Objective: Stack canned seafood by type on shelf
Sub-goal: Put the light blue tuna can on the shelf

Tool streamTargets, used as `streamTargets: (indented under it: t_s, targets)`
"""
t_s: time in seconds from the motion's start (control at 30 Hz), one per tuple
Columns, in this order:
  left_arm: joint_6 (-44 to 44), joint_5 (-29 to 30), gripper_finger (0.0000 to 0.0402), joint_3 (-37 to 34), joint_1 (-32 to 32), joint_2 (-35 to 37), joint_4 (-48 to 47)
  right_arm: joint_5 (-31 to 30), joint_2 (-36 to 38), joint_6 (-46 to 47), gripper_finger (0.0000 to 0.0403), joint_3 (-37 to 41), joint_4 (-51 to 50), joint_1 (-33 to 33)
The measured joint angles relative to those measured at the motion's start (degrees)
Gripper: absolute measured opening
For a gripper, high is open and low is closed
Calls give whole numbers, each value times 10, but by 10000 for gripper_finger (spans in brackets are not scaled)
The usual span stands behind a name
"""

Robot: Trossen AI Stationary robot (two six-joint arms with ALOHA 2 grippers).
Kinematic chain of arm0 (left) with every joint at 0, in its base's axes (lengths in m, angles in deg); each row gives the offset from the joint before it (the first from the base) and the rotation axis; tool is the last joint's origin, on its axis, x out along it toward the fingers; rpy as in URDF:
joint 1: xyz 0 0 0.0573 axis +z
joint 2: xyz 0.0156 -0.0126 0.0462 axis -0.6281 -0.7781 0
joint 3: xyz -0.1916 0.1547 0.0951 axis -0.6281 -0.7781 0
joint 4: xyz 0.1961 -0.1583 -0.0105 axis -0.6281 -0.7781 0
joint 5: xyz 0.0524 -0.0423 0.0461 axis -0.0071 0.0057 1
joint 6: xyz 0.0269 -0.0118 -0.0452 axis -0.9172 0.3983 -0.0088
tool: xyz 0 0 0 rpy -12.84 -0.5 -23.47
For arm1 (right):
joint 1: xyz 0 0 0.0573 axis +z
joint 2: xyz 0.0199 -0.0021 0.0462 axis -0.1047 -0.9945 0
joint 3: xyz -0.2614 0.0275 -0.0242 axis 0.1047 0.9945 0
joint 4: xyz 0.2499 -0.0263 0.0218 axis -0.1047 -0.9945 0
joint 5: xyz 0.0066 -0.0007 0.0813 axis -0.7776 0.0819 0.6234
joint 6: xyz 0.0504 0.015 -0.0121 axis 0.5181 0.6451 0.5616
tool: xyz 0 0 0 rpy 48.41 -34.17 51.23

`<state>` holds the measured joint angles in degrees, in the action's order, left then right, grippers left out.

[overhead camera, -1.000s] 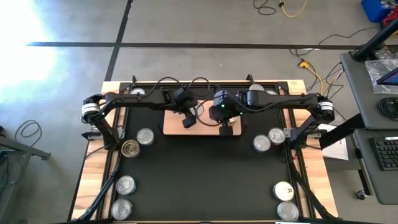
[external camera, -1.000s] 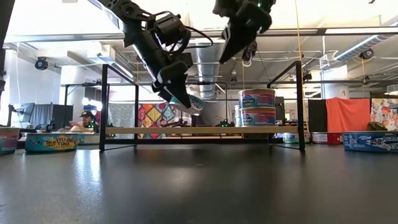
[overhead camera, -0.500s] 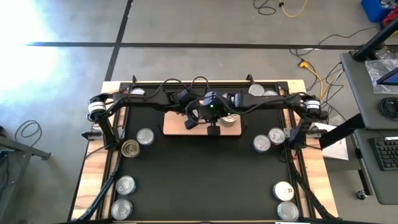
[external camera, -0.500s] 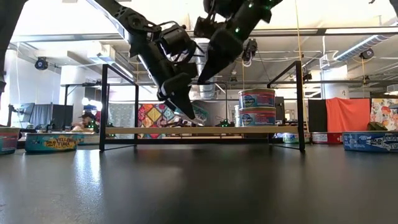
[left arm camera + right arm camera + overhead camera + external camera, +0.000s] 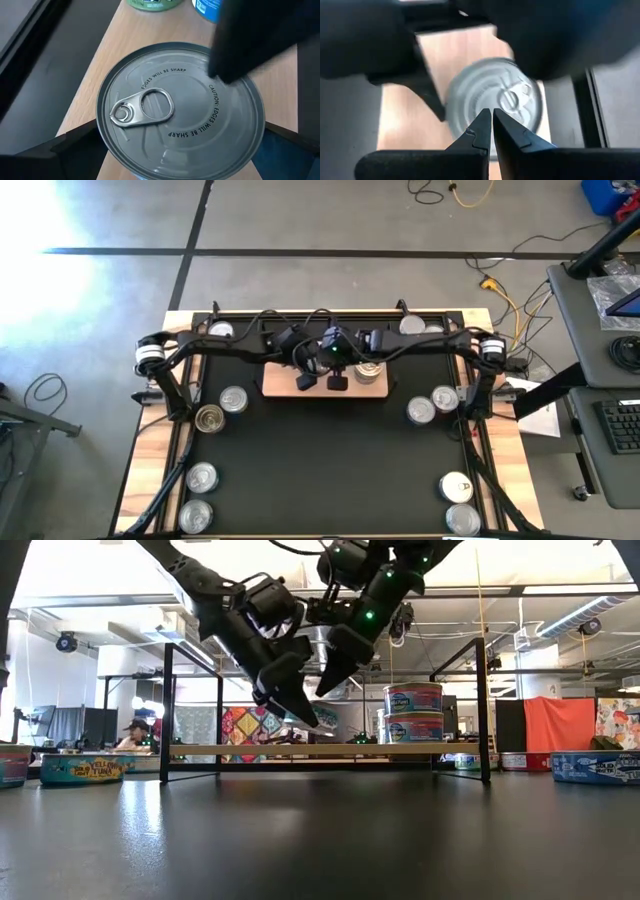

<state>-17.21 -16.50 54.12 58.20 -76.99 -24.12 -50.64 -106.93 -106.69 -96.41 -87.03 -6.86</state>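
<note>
Over the shelf (image 5: pixel 275 385), at the far middle of the black mat (image 5: pixel 320 470), the two arms are now seen drawn closer together than a second ago. A silver-topped can (image 5: pixel 180 127) is held level in the wide-spread left gripper (image 5: pixel 300 712), lid upward, axis vertical, above the board. The right gripper (image 5: pixel 492 131), pressed shut and empty, has swung in just beside it.

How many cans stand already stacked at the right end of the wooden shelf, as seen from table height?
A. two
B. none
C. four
C: in the low view two blue-labelled cans stand one on the other on the shelf, with a second stack of two behind them.
</note>
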Motion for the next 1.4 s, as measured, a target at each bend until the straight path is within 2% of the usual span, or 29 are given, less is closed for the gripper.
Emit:
streamTargets:
  t_s: [0.17,0.33,0.43,0.5,0.8,1.1,1.4]
  targets:
    - [6,0,400,-35,0,12,38,13,13,40,12,28,10,-12]
    - [-5,0,400,-56,0,15,69,52,43,67,12,77,105,-25]
    - [-29,-9,400,-57,1,15,79,92,30,82,12,85,151,-32]
    - [-45,-14,400,-55,0,13,75,96,16,81,12,85,164,-34]
    - [-58,-16,400,-54,1,2,75,101,-28,88,12,77,170,-43]
    - [-31,-61,400,-52,14,1,45,105,-40,78,12,74,140,-48]
    - [-40,-44,400,-52,15,2,9,98,-39,75,12,76,97,-48]
